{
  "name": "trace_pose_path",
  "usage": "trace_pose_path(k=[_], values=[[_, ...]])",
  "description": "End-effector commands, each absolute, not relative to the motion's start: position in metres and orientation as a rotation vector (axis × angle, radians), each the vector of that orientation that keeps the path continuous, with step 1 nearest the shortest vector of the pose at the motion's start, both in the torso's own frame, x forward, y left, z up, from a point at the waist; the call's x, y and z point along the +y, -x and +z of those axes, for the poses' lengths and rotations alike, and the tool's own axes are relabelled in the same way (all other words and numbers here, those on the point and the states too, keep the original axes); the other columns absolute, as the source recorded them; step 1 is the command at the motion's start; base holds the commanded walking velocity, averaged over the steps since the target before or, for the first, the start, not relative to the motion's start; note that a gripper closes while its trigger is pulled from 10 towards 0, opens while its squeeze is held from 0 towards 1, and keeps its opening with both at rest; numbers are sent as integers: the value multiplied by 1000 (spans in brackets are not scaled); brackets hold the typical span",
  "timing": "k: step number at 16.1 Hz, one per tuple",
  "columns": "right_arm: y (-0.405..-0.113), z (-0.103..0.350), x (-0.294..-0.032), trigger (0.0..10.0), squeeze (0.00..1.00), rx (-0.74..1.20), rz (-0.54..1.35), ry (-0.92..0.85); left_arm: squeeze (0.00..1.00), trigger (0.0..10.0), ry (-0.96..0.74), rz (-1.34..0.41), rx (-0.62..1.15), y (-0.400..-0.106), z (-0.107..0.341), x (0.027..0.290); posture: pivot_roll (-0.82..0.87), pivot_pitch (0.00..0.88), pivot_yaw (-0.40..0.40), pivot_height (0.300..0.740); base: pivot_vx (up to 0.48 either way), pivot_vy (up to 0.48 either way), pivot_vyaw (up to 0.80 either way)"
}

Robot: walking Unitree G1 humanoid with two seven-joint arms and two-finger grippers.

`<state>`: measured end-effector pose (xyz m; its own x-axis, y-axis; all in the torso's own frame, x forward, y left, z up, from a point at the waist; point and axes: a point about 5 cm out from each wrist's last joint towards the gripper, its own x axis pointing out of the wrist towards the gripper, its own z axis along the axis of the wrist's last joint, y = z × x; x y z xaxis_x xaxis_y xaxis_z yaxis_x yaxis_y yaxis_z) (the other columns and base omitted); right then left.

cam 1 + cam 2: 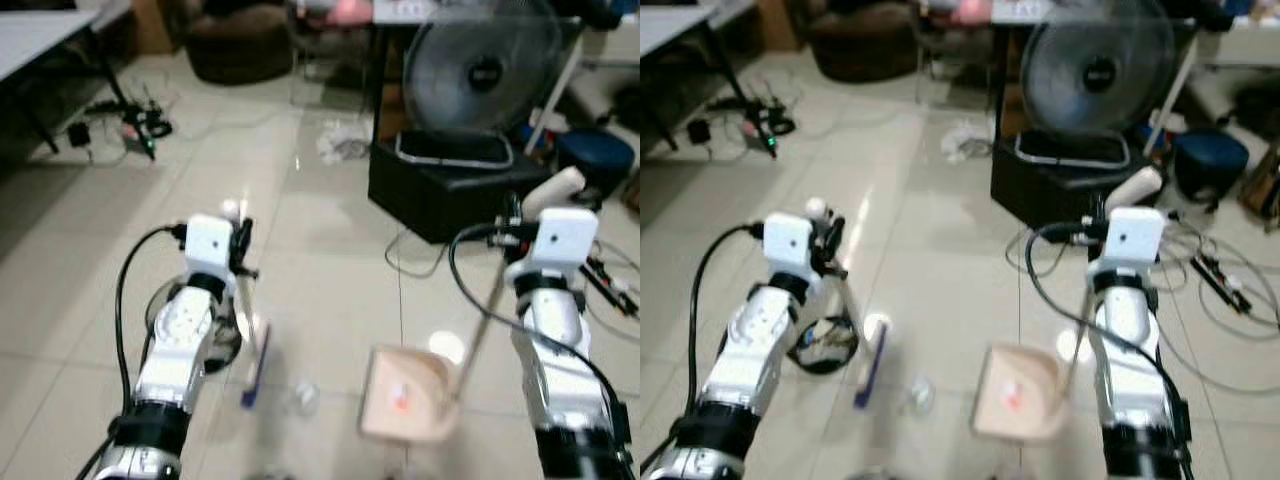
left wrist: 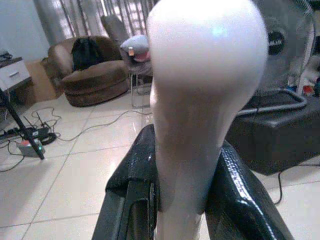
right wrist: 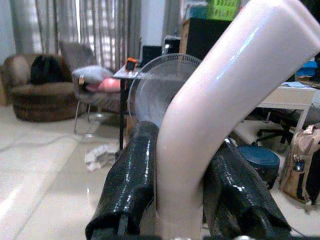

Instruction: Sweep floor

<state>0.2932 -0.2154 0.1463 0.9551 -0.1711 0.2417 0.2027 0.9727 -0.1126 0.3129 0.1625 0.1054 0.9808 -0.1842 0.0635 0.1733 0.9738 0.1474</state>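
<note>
On my left, the left claw [image 2: 182,200] is clamped tight around the pale rounded top of the broom handle [image 2: 200,90], both black fingers pressed to its sides. From the head camera the broom [image 1: 255,362] runs down from that claw to its blue head on the tiled floor [image 1: 320,240], just beside a small bit of clear litter [image 1: 303,396] lying between broom and dustpan. A dark round thing sits on the floor under my left arm; I can't tell what it is.

To the right of the litter, the beige dustpan [image 1: 405,395] rests flat on the tiles with a small reddish scrap already inside it. Its long stick rises to the right claw [image 3: 180,200], which is closed firmly on the bent handle [image 3: 220,95].

I judge we're mid-sweep: some debris collected, some left. Next I'd want to draw the broom head rightward across the litter toward the pan's open mouth, keeping the pan's lip pressed to the floor. The cables [image 1: 600,275] near the black box [image 1: 450,190] and fan [image 1: 485,70] are worth avoiding.
</note>
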Motion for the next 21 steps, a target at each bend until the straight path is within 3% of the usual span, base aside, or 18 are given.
trace_pose_path(k=[1,10,13,17,21], values=[[-296,150,-219,10000,0,-269,-185,166,0,10000,-153,-174,-88,-312,106,162,-14,90,51,740,0,0,0],[-317,139,-214,10000,0,-316,-137,233,0,10000,-151,-225,-104,-309,94,153,28,213,51,740,0,0,0],[-326,139,-207,10000,0,-347,-111,244,0,10000,-179,-253,-136,-314,101,149,66,301,83,740,0,0,0],[-326,134,-194,10000,0,-378,-69,280,0,10000,-210,-236,-165,-316,108,155,92,309,90,740,0,0,0],[-331,129,-178,10000,0,-409,-88,243,0,10000,-170,-303,-198,-320,114,131,143,333,106,740,0,0,0]])
